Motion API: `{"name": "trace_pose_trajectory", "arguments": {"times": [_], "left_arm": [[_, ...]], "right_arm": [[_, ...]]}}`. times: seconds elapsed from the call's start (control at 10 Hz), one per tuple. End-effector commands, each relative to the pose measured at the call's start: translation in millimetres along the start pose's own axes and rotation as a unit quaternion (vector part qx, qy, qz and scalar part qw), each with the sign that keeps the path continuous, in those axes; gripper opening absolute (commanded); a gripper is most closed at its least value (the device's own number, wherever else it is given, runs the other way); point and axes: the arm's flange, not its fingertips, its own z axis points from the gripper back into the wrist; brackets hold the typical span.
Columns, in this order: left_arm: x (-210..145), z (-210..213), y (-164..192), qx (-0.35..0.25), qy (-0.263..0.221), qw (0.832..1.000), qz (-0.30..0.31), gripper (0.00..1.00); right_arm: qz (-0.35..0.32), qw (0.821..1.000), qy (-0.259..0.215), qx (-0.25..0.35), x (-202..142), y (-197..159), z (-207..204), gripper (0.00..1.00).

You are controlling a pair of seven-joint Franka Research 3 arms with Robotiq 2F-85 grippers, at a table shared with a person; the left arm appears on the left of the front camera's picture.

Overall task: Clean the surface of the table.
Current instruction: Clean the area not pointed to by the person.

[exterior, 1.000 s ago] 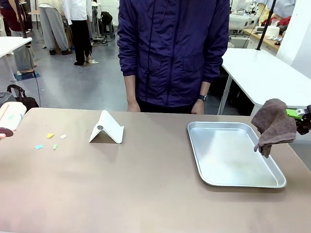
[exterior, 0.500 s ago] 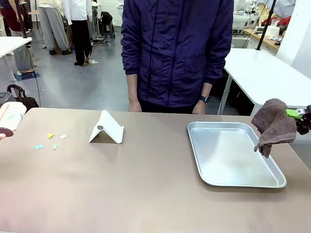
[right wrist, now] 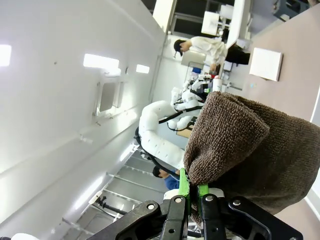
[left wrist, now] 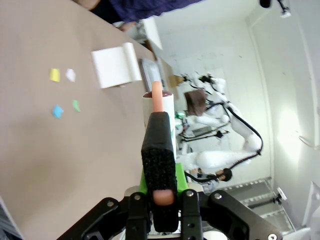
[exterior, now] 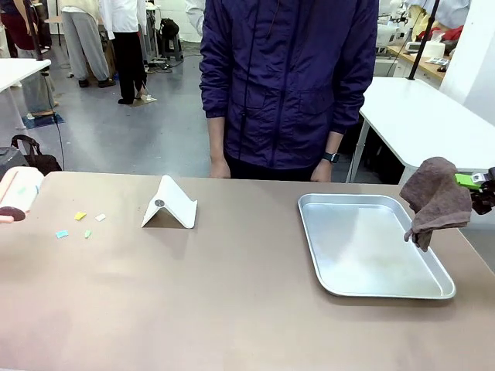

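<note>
**Front view:** The table fills the lower frame. Small coloured scraps lie at its left, with a white folded stand just right of them and a tray farther right. A person stands at the far edge. At the right edge the right gripper holds a brown cloth hanging over the tray's corner. A roller hovers at the left edge, near the scraps.

**Left wrist view:** The left gripper has its jaws pressed onto the roller's pink handle. The table and scraps sit in the upper left.

**Right wrist view:** The jaws are pinching a fold of cloth, with the table in the upper right.

The scraps look like the first job. The roller should come down with its drum flat on the table and run over them with light, even pressure, stopping short of the stand. For wiping, the cloth would need lowering clear of the tray so that a broad face touches the table.
</note>
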Motion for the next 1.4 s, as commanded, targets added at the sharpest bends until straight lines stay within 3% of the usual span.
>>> {"name": "trace_pose_trajectory", "arguments": {"times": [0.0, 0.5, 1.1, 1.3], "left_arm": [[2, -11, -7, 0.092, -0.027, 0.994, 0.056, 0.22], [15, -29, 14, 0.172, -0.09, 0.972, 0.13, 0.22], [9, -43, 28, 0.241, -0.119, 0.958, 0.094, 0.22], [10, -52, 34, 0.253, -0.098, 0.958, 0.097, 0.22]], "right_arm": [[0.004, 1.0, 0.006, 0.007, 4, 4, 1, 0.07], [0.004, 1.0, 0.006, 0.007, 4, 4, 1, 0.07], [0.004, 1.0, 0.006, 0.007, 4, 4, 1, 0.07], [0.004, 1.0, 0.006, 0.007, 4, 4, 1, 0.07]]}}
